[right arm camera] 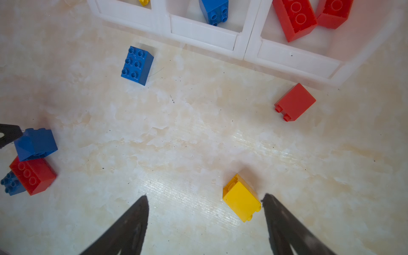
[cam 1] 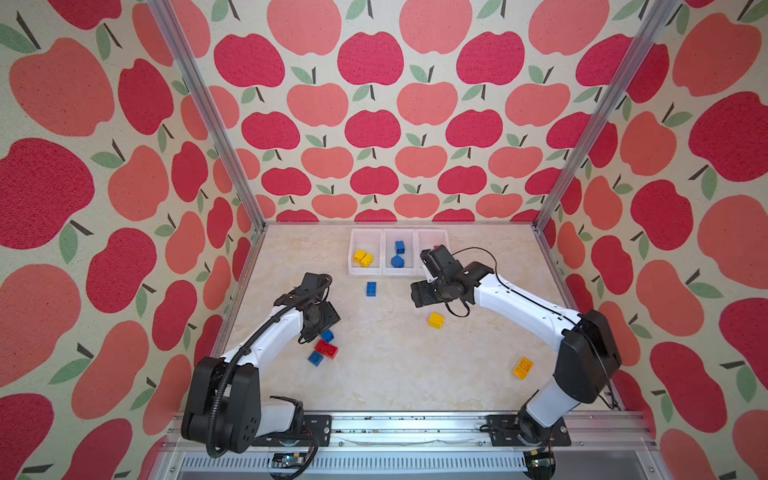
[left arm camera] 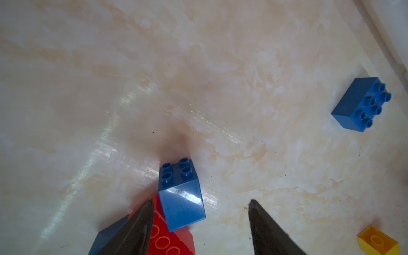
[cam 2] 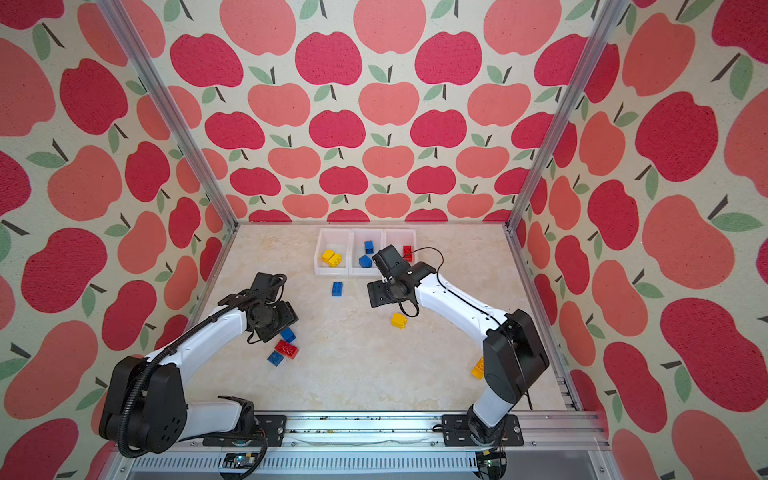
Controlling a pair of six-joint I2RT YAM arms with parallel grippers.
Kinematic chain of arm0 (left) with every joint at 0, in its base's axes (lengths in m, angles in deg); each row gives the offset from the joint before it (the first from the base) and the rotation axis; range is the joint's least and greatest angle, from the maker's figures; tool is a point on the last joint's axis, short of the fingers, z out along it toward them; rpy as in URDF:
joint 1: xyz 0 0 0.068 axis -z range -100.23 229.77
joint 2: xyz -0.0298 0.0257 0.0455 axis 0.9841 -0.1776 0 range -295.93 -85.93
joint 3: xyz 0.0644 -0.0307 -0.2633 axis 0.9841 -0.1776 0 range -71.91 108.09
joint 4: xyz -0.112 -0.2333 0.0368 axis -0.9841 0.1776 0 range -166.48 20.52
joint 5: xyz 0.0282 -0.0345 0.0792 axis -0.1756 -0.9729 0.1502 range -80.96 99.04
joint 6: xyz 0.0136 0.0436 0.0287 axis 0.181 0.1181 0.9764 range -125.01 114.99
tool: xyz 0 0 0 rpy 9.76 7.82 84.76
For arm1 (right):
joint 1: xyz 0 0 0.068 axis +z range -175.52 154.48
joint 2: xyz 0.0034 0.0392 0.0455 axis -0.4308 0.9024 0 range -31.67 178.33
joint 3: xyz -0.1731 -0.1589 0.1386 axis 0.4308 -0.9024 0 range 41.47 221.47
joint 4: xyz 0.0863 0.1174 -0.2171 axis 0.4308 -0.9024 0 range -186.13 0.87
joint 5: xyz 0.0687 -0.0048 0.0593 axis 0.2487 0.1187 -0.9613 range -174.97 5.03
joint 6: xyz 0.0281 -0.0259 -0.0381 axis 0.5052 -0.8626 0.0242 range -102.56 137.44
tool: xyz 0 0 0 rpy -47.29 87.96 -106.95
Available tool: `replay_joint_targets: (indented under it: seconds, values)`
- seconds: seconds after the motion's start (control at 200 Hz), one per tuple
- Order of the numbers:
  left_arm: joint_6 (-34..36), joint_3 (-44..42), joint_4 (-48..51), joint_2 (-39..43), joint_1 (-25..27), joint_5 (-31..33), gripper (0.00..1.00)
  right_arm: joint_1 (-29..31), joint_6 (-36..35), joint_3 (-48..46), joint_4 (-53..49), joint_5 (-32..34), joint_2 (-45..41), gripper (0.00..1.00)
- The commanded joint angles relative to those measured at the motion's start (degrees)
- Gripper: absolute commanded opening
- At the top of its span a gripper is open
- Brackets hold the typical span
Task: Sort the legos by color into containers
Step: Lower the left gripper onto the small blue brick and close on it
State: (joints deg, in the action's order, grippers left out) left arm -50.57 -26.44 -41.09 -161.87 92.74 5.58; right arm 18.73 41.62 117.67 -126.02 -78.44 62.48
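My left gripper (left arm camera: 202, 202) is open and low over a cluster of legos at the table's left. A square blue brick (left arm camera: 181, 198) lies between its fingers, close to one fingertip (left arm camera: 150, 205) and apart from the other. That brick leans on a red brick (cam 1: 326, 349) with another blue brick (cam 1: 316, 358) beside it. My right gripper (right arm camera: 204, 196) is open above a yellow brick (right arm camera: 240, 198), which lies just inside one fingertip. The containers (cam 1: 399, 273) stand at the back, holding yellow bricks (cam 1: 363, 257), blue bricks (cam 1: 399, 253) and red bricks (right arm camera: 295, 19), one colour per bin.
An oblong blue brick (cam 1: 371, 289) lies loose in front of the bins. A red brick (right arm camera: 294, 102) lies on its side near the red bin, hidden by the right arm in both top views. Another yellow brick (cam 1: 523, 368) sits near the right arm's base.
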Motion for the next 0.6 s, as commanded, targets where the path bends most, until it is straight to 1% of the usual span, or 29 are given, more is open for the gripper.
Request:
replay_joint_targets:
  seconds: [0.0, 0.315, 0.595]
  values:
    - [0.03, -1.39, -0.57, -0.58, -0.21, -0.74, 0.69, 0.66, 1.3, -0.48, 0.14, 0.0, -1.58, 0.84]
    - [0.09, -2.71, -1.42, -1.31, -0.27, -0.46, 0.66, 0.66, 1.39, -0.24, -0.11, 0.16, -1.38, 0.84]
    - [0.3, -3.41, -3.62, -3.54, -0.3, -0.54, 0.6, 0.66, 1.56, -0.68, 0.04, 0.29, -1.42, 0.84]
